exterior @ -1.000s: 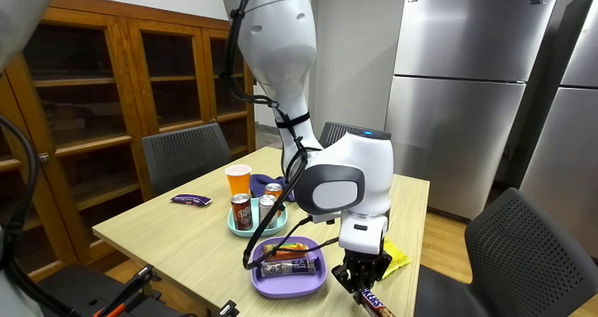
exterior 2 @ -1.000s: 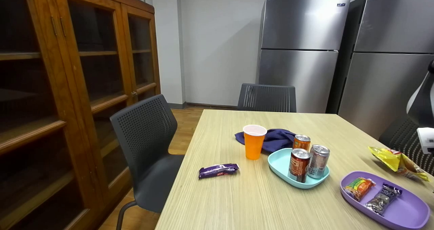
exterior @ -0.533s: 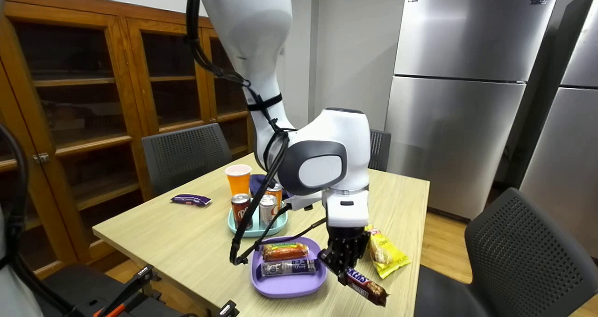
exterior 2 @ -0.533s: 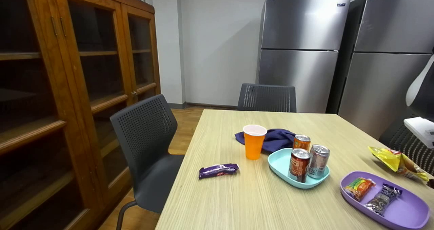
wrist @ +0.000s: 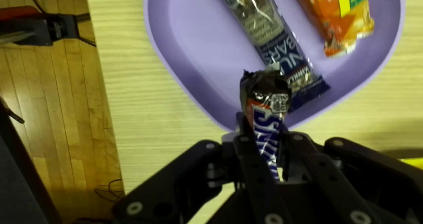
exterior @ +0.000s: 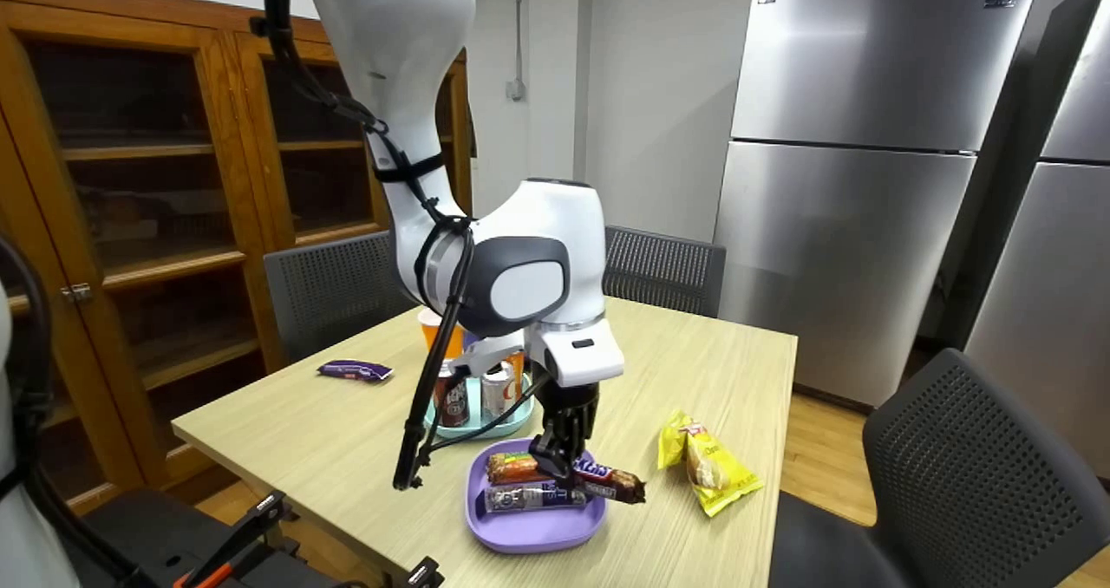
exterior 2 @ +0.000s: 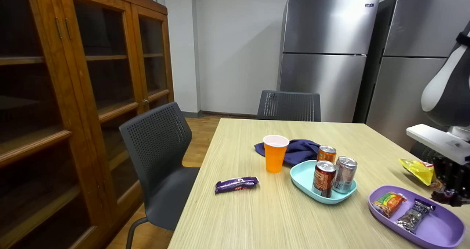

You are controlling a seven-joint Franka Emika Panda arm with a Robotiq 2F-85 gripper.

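Observation:
My gripper [exterior: 564, 467] is shut on a Snickers bar [exterior: 614, 482], which sticks out to the right of the fingers. In the wrist view the Snickers bar [wrist: 266, 121] lies between the fingertips [wrist: 264, 134]. The gripper holds it above the edge of a purple tray [exterior: 533, 534]. On the tray [wrist: 201, 49] lie a dark blue and clear nut bar [wrist: 261, 29] and an orange packet [wrist: 330, 12]. The held bar's end covers part of the nut bar in the wrist view. In an exterior view the gripper [exterior 2: 451, 195] is at the right edge.
A teal tray [exterior 2: 301, 177] holds several cans [exterior 2: 324, 179]. An orange cup [exterior 2: 275, 155], a dark blue cloth [exterior 2: 299, 151] and a purple wrapped bar [exterior 2: 237, 184] are on the table. A yellow bag [exterior: 707, 462] lies right of the purple tray. Chairs [exterior: 663, 267] stand around the table.
The arm has moved left in an exterior view, carrying the Snickers bar from right of the purple tray to above its edge. The yellow bag is now uncovered there.

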